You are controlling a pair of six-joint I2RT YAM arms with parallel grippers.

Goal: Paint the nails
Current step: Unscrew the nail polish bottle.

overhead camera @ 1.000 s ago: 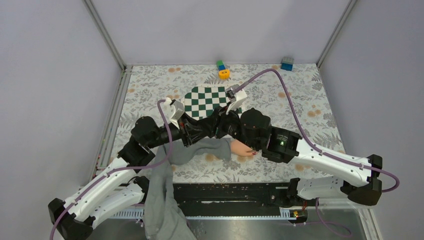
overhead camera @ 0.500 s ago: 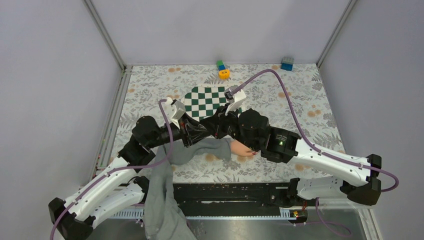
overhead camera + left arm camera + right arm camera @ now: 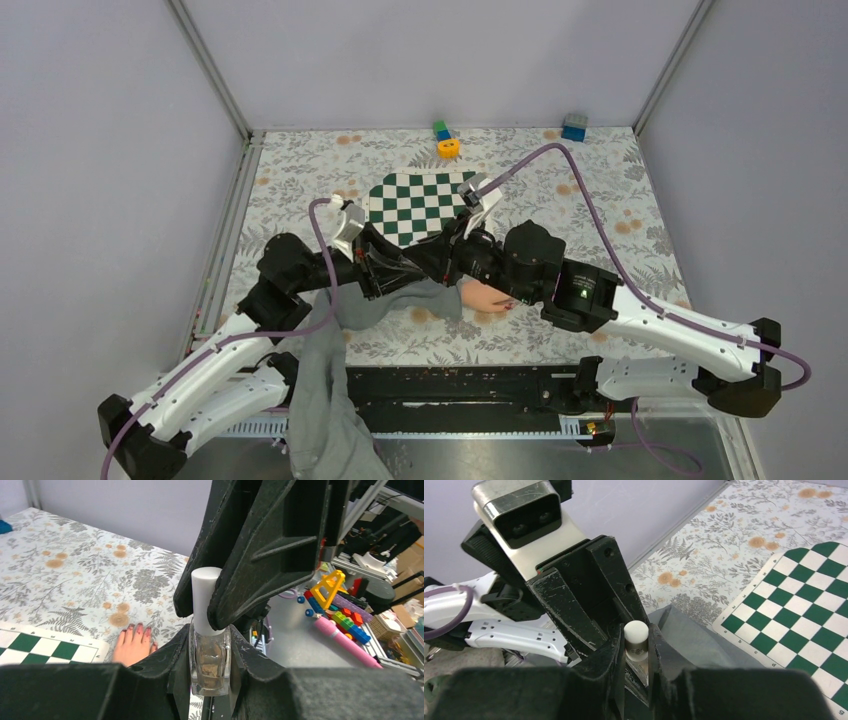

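My left gripper is shut on the clear glass body of a nail polish bottle. My right gripper is shut on its white cap, which sits on the bottle. The two grippers meet just above the grey sleeve in the top view, left gripper, right gripper. The pale hand lies flat on the floral table, partly under the right arm. Its dark red nails show in the left wrist view.
A green-and-white chessboard mat lies just behind the grippers. A yellow block, a green-blue block and a blue block stand at the back edge. Grey cloth hangs over the front edge.
The right arm has shifted a little to the right and the left wrist slightly left. The left gripper stays shut on the bottle and the right one has closed on its cap. The hand has not moved.
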